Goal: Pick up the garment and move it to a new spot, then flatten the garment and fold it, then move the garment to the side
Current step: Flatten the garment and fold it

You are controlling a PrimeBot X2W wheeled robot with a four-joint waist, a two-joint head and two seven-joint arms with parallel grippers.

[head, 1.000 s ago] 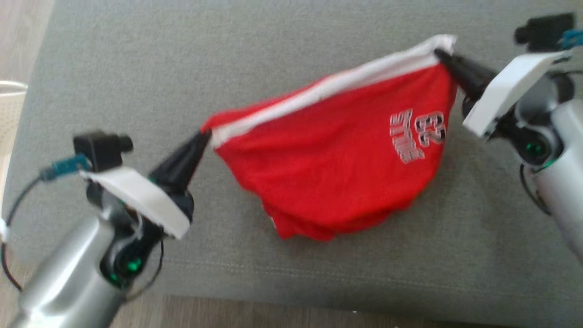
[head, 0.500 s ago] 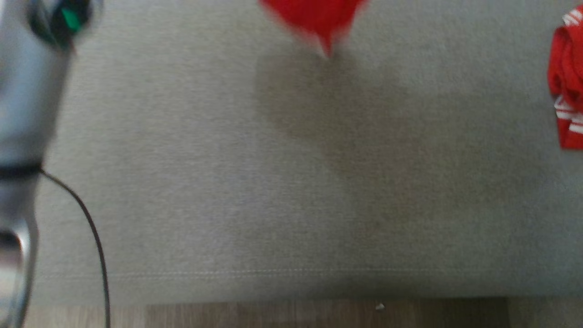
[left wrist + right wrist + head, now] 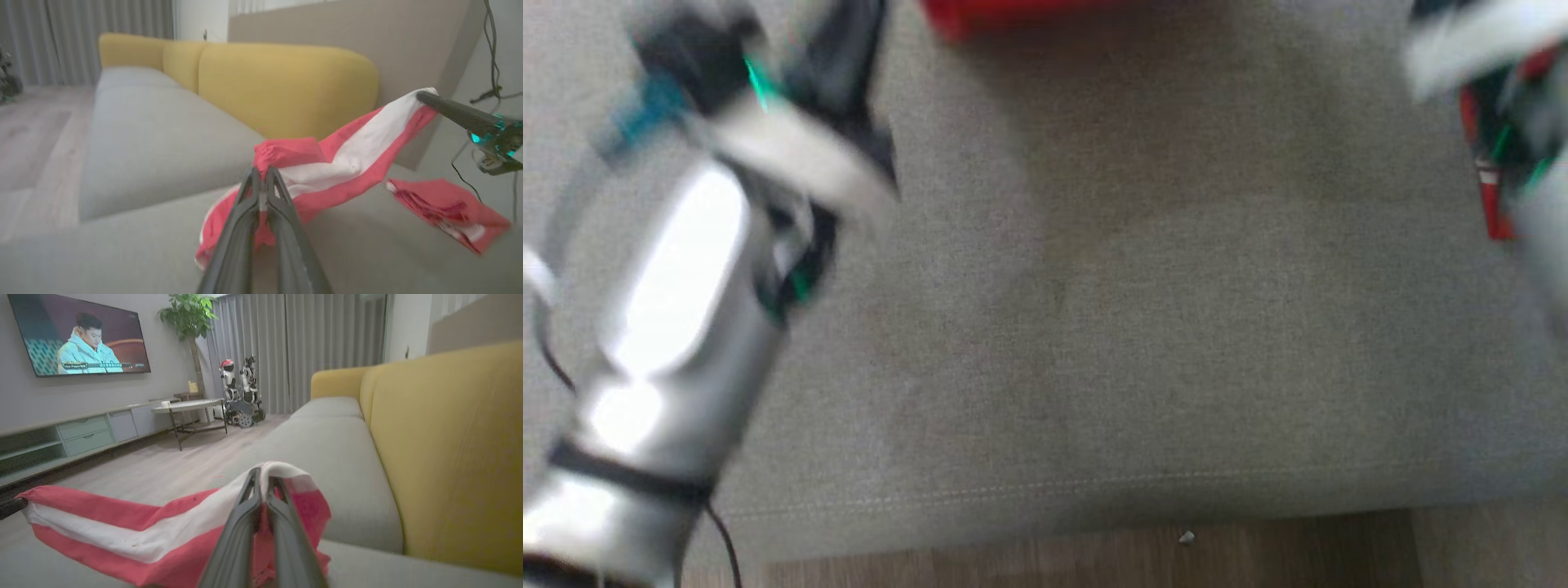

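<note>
The garment (image 3: 347,159), red with a broad white band, is stretched in a sagging line between the two grippers above the grey sofa seat (image 3: 155,134). In the left wrist view it runs from the lower middle of the frame up to the upper right. I cannot tell whether its lowest fold touches the seat.

The left gripper (image 3: 261,176) has its fingers pressed together on one bunched end of the cloth, with red fabric puffing out just above the tips. The right gripper (image 3: 263,475) is likewise closed tight on the other end, the white band folded over its tips. In that view the garment trails away to the lower left of the frame.

The head view is badly blurred. It shows a red strip at the top edge and a soft shadow on the seat below it.

A second red cloth (image 3: 443,206) lies crumpled on the seat at the lower right of the left wrist view, apart from the held garment. Yellow back cushions (image 3: 286,81) rise behind. Past the sofa are a wood floor (image 3: 163,465), a low table (image 3: 188,405), a wall television (image 3: 81,335), a plant (image 3: 190,314) and grey curtains (image 3: 306,347).
</note>
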